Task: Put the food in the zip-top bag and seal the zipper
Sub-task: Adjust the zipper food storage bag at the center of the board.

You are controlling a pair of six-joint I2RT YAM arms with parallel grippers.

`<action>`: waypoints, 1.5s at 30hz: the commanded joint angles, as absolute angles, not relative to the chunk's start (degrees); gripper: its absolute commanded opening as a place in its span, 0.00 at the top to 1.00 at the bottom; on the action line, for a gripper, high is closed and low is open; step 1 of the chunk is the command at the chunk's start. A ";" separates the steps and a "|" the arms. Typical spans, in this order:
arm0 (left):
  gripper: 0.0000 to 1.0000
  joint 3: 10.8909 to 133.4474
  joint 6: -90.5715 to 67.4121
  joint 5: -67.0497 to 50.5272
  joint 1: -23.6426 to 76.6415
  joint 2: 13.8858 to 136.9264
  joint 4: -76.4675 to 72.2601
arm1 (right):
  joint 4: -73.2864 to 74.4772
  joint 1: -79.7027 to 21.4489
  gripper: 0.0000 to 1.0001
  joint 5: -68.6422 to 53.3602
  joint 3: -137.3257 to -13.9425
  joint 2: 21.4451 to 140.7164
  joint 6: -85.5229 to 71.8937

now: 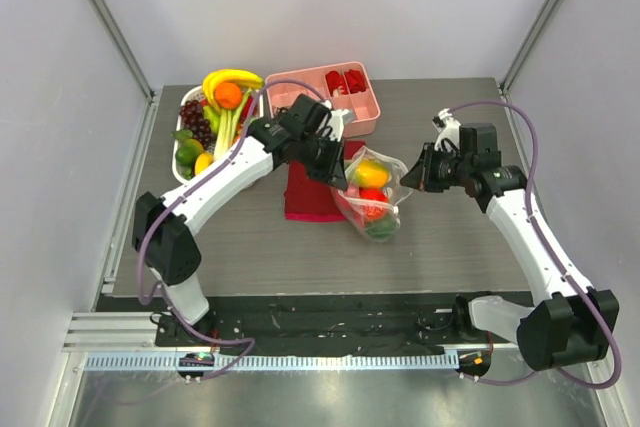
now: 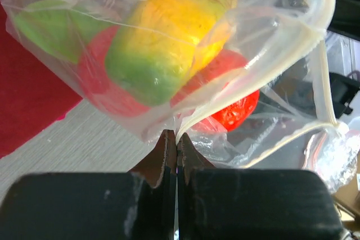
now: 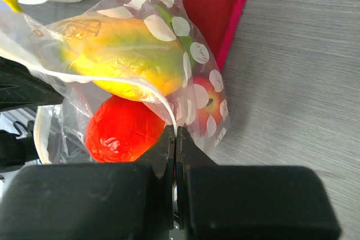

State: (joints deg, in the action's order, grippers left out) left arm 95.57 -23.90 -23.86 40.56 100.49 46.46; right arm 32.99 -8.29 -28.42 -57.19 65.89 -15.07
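Note:
The dotted zip-top bag (image 1: pixel 372 197) lies at the table's middle, partly over the red cloth. It holds a yellow-green mango (image 1: pixel 371 173), a red fruit (image 1: pixel 372 202) and a green fruit (image 1: pixel 381 228). My left gripper (image 1: pixel 338 173) is shut on the bag's zipper rim (image 2: pixel 194 117) at its left side. My right gripper (image 1: pixel 412 176) is shut on the zipper rim (image 3: pixel 169 108) at its right side. The bag's mouth (image 2: pixel 281 99) gapes between them. The mango (image 2: pixel 163 32) and red fruit (image 3: pixel 118 130) show through the plastic in both wrist views.
A white basket (image 1: pixel 190 175) with bananas, an orange, grapes and other toy fruits stands at the back left. A pink divided tray (image 1: pixel 322 99) stands behind the bag. A dark red folded cloth (image 1: pixel 310 197) lies under the bag's left part.

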 commanded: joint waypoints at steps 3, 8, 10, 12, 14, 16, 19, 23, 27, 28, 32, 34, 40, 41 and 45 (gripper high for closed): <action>1.00 94.92 -20.92 -24.53 40.08 87.54 39.99 | 34.18 -8.53 0.99 -28.30 -66.61 60.91 -10.99; 1.00 98.96 -21.88 -25.58 39.29 88.77 47.02 | 37.62 -8.61 0.99 -28.65 -70.58 60.38 -10.02; 0.98 97.65 -22.67 -25.75 39.37 88.33 46.85 | 37.79 -8.53 0.99 -29.61 -69.53 60.90 -10.37; 0.96 96.60 -23.64 -26.01 39.37 88.16 46.06 | 37.62 -8.53 0.99 -32.06 -68.82 61.78 -11.42; 0.92 96.50 -24.25 -27.07 39.37 88.33 45.53 | 36.65 -8.53 0.99 -32.78 -67.77 63.10 -11.78; 0.87 96.94 -24.35 -27.07 39.29 88.85 45.62 | 35.69 -8.53 0.99 -32.35 -66.54 63.80 -11.78; 0.77 97.73 -23.73 -25.06 36.14 89.91 46.49 | 34.37 -8.61 0.99 -32.17 -65.40 64.68 -12.13; 0.36 98.44 -22.42 -28.73 24.29 89.83 44.83 | 33.49 -8.53 0.99 -32.26 -65.13 65.83 -12.74; 0.13 96.77 -16.63 -23.76 13.64 88.16 38.61 | 33.14 -8.53 0.99 -32.60 -65.39 65.92 -13.01; 0.11 95.64 -13.65 -22.08 10.49 88.24 37.45 | 33.05 -8.61 0.99 -32.87 -65.48 66.00 -13.44; 0.12 94.66 -7.04 -13.11 6.24 91.92 30.34 | 32.96 -8.53 0.99 -33.14 -66.09 66.27 -13.62; 0.13 95.97 -4.75 -6.62 6.15 94.21 26.92 | 33.05 -8.61 0.99 -33.13 -66.18 66.36 -13.71; 0.15 103.25 -6.68 6.57 5.80 105.81 21.10 | 32.61 -8.53 0.99 -33.14 -65.83 66.80 -13.98; 0.16 104.58 -8.16 7.98 5.89 107.21 20.66 | 32.52 -8.53 0.99 -33.05 -65.74 66.80 -14.15; 0.15 112.83 -8.44 10.72 5.98 115.73 20.83 | 32.43 -8.53 0.99 -32.87 -65.48 66.80 -14.15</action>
State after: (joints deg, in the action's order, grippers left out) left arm 105.16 -8.47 4.10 5.91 112.03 25.78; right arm 34.83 -8.29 -32.49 -64.64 66.85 -13.74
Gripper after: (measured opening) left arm 0.848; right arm 0.023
